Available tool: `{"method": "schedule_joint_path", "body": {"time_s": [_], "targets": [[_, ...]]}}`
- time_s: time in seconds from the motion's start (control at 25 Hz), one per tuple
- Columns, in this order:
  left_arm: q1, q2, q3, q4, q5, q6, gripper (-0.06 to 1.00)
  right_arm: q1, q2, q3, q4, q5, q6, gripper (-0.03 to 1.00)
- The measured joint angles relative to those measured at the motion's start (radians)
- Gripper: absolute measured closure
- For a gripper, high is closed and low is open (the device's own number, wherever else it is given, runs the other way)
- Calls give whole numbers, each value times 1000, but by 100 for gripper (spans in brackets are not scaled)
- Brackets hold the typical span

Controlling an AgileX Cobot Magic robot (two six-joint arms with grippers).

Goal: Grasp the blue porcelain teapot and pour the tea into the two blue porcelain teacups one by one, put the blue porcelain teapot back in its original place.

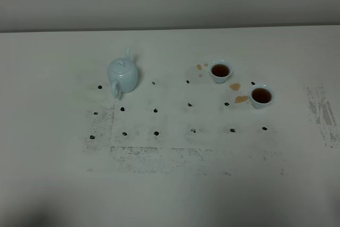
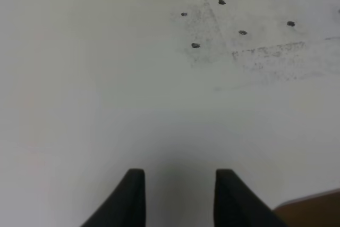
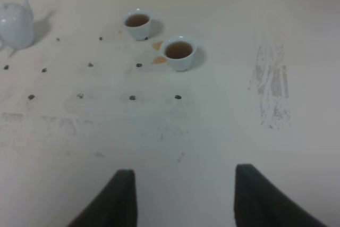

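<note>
Evidently the pouring was done: the blue porcelain teapot stood upright left of centre, apparently back in place, both teacups right of centre held tea, and both grippers hung open, empty, well clear.

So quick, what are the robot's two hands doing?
Left gripper: open, holding nothing.
Right gripper: open, holding nothing.
</note>
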Motion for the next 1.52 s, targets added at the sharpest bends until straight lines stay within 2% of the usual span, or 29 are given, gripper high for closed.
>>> {"method": "schedule_joint_path", "body": {"time_s": [0.92,1.12,1.52], "targets": [[0,0,0,4,0,-9,61,0,0,0,0,0,0,52],[0,0,0,-25,0,-35,61,0,0,0,0,0,0,52],[0,0,0,-35,0,-37,61,0,0,0,0,0,0,52]]}}
